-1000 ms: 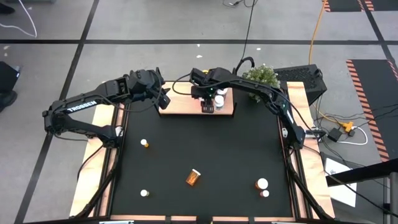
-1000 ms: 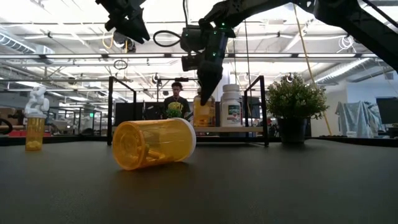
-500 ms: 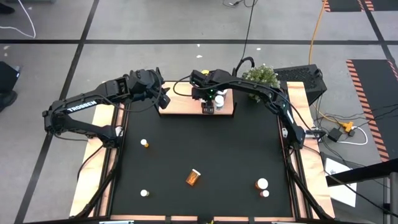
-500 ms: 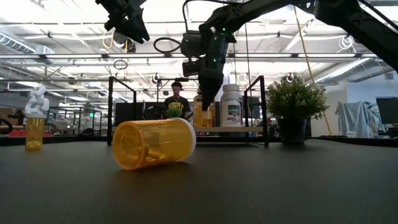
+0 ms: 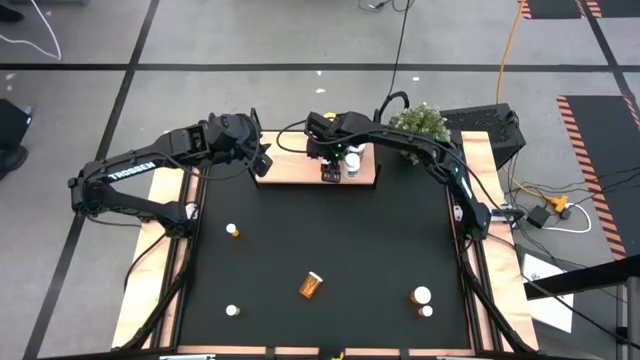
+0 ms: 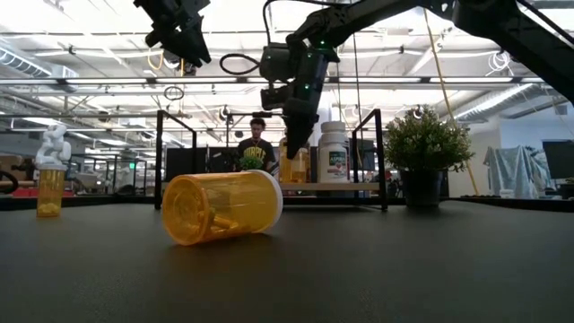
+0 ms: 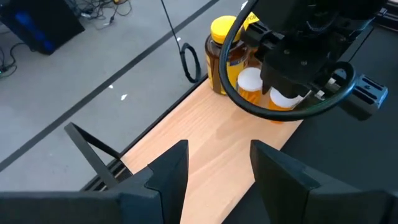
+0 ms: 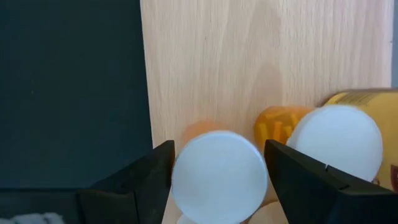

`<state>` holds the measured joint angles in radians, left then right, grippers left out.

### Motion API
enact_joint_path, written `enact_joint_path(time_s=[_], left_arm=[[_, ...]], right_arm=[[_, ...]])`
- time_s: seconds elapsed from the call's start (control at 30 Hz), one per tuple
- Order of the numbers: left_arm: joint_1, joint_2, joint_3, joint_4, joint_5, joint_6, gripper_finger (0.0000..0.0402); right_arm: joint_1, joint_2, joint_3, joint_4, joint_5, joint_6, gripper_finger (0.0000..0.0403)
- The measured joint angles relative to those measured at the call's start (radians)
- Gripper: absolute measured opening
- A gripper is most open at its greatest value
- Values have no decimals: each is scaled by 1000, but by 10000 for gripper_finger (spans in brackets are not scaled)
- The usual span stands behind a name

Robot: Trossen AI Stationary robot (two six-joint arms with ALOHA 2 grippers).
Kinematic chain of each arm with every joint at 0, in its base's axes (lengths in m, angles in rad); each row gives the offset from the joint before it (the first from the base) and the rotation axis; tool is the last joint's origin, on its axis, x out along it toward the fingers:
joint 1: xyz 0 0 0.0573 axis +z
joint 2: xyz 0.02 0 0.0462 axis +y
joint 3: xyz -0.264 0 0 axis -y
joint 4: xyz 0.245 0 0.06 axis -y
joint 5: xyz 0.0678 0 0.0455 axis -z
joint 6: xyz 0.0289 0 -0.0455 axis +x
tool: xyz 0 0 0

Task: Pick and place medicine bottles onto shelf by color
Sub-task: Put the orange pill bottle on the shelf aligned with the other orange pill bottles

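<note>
- On the shelf [image 5: 300, 168] at the far edge of the black mat [image 5: 330, 250], the right gripper [image 8: 217, 180] hangs straight over a white-capped orange bottle [image 8: 219, 174]; its fingers stand apart on either side of the cap, and I cannot tell whether they touch it.
- From above, the arm's body hides most of the bottles grouped there; the left wrist view shows a yellow-lidded amber jar [image 7: 225, 56] behind them, partly covered by the gripper housing and a cable loop.
- The bottles on the shelf stand upright, caps up.
- The left gripper [image 7: 214, 168] hovers by the shelf's left end, fingers apart, holding nothing.
- On the mat a large orange bottle [image 6: 220, 208] lies on its side, long axis level, its white cap toward the plant [image 6: 423, 152] side in the low view.
- Small bottles stand scattered elsewhere on the mat, too small to read.
</note>
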<state>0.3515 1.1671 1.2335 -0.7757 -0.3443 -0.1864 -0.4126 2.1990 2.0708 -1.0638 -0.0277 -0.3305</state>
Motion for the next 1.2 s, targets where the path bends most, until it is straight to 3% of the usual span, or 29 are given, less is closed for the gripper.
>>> enact_joint_path(time_s=[0.4, 0.87, 1.2], left_arm=[[-4, 0, 0, -7, 0, 6, 172], [-4, 0, 0, -6, 0, 7, 172], [-4, 0, 0, -5, 0, 7, 172]], right_arm=[[0, -93, 0, -16, 4, -1, 237], [0, -94, -97, 50, 4, -23, 123], [0, -95, -113, 99, 4, -23, 94]])
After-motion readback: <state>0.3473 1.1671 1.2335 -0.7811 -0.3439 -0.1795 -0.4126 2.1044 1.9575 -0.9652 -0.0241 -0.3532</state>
